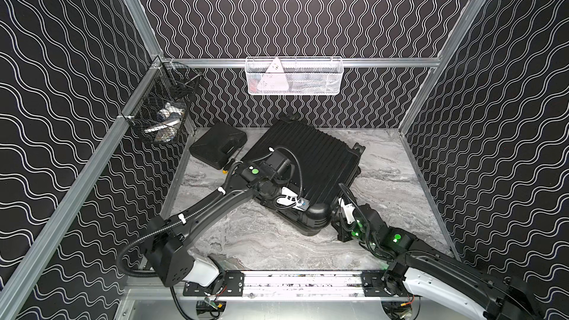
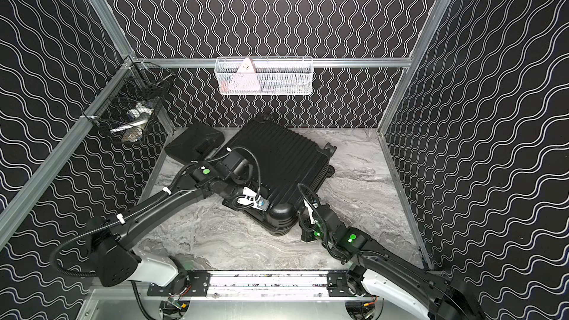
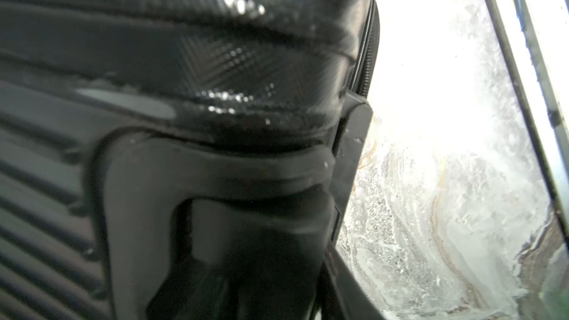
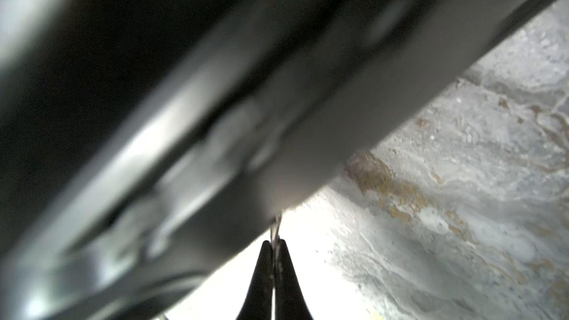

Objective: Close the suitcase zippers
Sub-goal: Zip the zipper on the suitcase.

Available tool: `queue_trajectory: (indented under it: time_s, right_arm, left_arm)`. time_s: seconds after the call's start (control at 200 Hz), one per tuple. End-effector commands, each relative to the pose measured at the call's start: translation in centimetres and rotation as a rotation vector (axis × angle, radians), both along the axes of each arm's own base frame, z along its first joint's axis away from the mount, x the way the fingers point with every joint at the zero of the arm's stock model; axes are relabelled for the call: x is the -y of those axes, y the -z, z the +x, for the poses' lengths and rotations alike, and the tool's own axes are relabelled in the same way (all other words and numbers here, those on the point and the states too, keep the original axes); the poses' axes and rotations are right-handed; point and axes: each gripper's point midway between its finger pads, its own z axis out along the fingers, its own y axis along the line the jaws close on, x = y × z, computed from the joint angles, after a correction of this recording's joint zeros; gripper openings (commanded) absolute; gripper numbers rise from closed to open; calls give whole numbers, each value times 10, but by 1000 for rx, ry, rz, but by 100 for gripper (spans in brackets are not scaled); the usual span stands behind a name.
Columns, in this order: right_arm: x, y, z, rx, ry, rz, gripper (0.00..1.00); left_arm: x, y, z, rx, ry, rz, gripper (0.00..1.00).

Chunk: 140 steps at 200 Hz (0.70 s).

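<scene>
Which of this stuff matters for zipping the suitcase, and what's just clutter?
Job:
suitcase, lying flat
zip track along its seam
zipper pull, pinched in the right gripper

Lying about:
flat black plastic case beside the suitcase
black wire basket on the side rail
white mesh basket on the back rail

Both arms are stretching forward. The right tool is pinching tight; the left tool is pointing rightward, grip unclear.

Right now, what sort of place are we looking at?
Probably a robot test cell: aluminium frame with wavy-patterned panels, robot arms on a front rail, white wire basket hung on it.
</scene>
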Motion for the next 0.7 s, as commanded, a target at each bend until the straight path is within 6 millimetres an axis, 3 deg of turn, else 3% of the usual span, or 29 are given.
queue_trajectory:
  time_s: [0.0,0.19,0.53,0.696]
  right_arm:
    - [-8,1,-11,-38,-65,28,0]
    - [-13,2,-18,-72,-87,49,0]
    - [-36,-14,-32,-63,-231,136,0]
    - [-46,-18,-38,-62,-287,160,0]
  left_arm:
    - [21,-13,36,83,-177,-73,34]
    - [32,-34,64,190,-278,-138,34]
    - [40,-75,69,269,-314,-213,33]
    - [42,-78,75,281,-365,-229,31]
